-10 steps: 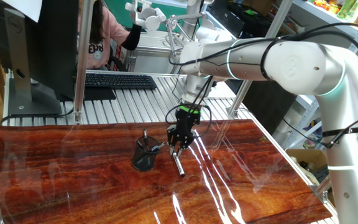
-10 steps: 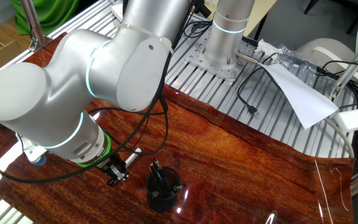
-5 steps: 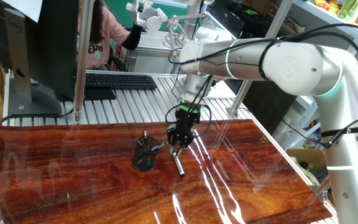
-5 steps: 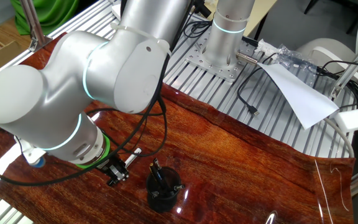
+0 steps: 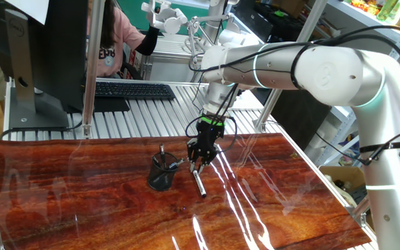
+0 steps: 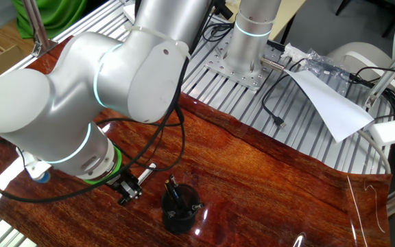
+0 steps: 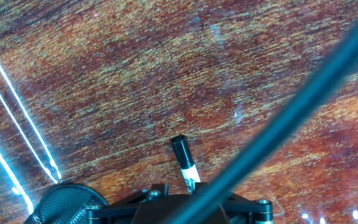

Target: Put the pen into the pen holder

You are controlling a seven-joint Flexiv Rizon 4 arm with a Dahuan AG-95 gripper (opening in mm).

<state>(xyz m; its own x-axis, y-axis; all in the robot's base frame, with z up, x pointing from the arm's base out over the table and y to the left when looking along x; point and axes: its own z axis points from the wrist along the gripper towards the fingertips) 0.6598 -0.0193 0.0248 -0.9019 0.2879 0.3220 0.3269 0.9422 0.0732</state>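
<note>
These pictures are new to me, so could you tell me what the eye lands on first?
The big white arm dominates, reaching down over the reddish wood table. Its gripper holds the pen slanting down toward the tabletop, right beside the black mesh pen holder, which already has dark pens in it. Behind the table sit a keyboard and a person in pink.

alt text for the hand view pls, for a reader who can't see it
Looking down along the hand, the pen sticks out from it, black tip pointing at the reddish wood tabletop. The mesh pen holder shows at the lower left edge, and a blurred cable crosses the right side.
</note>
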